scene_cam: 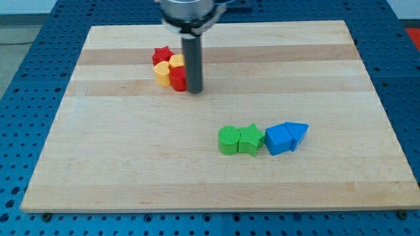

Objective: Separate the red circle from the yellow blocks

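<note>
A cluster of red and yellow blocks sits at the board's upper left. The red circle (pixel 177 78) lies at the cluster's lower right, touching a yellow block (pixel 162 73) on its left and another yellow block (pixel 176 61) above it. A red star (pixel 161 54) sits at the cluster's top left. My tip (pixel 195 91) stands right against the red circle's right side; the rod hides part of the cluster's right edge.
A green circle (pixel 228 140) and a green star (pixel 249 138) sit side by side at the lower middle. A blue cube-like block (pixel 279 139) and a blue triangle (pixel 298 133) lie just to their right. The wooden board's edge (pixel 210 208) runs along the view's bottom.
</note>
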`<state>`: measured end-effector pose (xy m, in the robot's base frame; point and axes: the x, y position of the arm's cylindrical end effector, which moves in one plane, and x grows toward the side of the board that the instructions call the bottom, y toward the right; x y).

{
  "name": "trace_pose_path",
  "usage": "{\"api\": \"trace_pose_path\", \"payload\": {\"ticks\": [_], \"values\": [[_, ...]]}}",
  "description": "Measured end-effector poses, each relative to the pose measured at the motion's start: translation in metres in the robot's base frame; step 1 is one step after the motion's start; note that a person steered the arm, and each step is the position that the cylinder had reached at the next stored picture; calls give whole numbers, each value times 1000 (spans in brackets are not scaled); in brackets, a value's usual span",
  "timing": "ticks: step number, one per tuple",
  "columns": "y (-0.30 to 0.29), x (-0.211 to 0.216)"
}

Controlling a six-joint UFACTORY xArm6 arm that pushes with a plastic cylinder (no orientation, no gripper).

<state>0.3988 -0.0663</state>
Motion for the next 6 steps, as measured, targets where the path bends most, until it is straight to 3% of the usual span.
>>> {"api": "trace_pose_path", "payload": {"ticks": [2,3,4,6], "values": [[-82,8],[-119,-8],[-102,-28],[-16,-25]]}}
